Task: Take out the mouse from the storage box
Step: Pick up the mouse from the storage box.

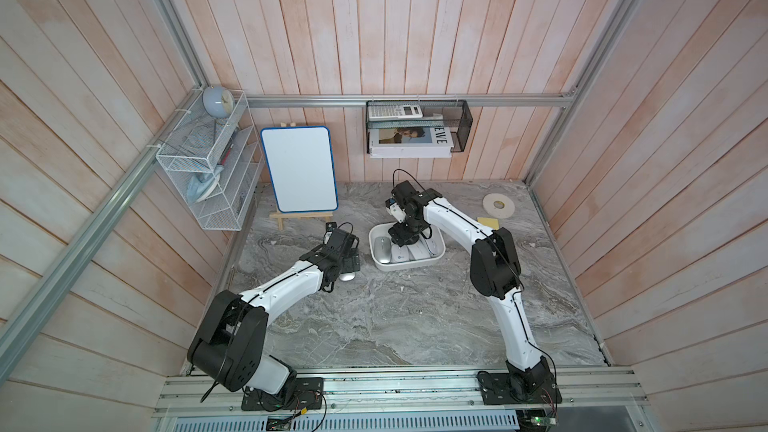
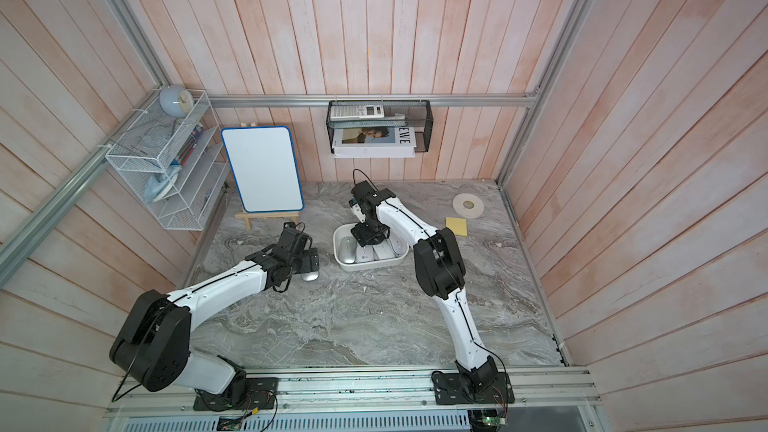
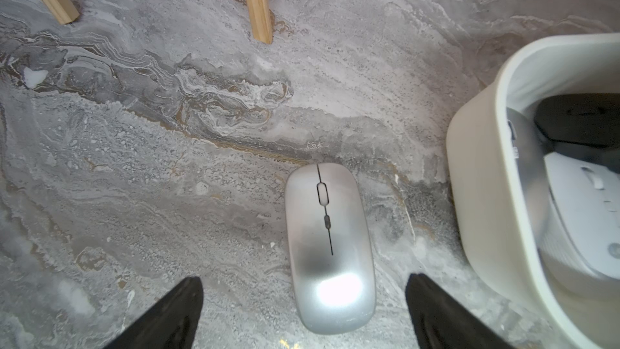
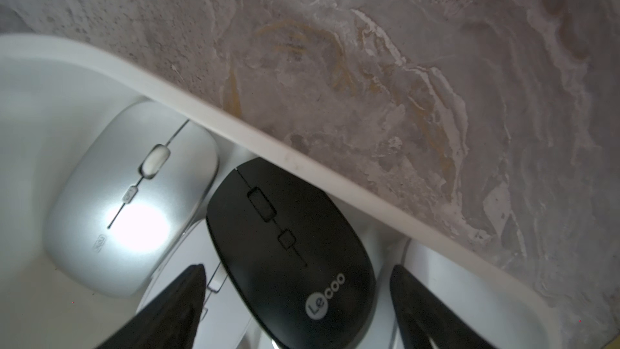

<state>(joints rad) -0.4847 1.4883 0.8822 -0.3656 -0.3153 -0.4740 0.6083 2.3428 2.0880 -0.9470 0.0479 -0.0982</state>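
Note:
The white storage box (image 1: 405,268) (image 2: 365,265) stands mid-table with several mice in it. Inside it, a black mouse (image 4: 288,246) lies next to a silver mouse (image 4: 134,196) (image 1: 381,249) and on top of white ones (image 1: 415,253). My right gripper (image 4: 298,267) (image 1: 405,238) reaches into the box, open, one finger on each side of the black mouse with gaps showing. Left of the box, another silver mouse (image 3: 330,250) (image 1: 347,276) lies on the table. My left gripper (image 3: 305,278) hangs over its rear end, open wide and touching nothing.
A whiteboard on a wooden easel (image 1: 299,168) stands behind the left arm, its legs (image 3: 258,1) near the loose mouse. A white wire rack (image 1: 208,168) and a black mesh basket (image 1: 417,126) hang on the walls. A tape roll (image 1: 498,204) and yellow pad (image 1: 488,222) lie back right.

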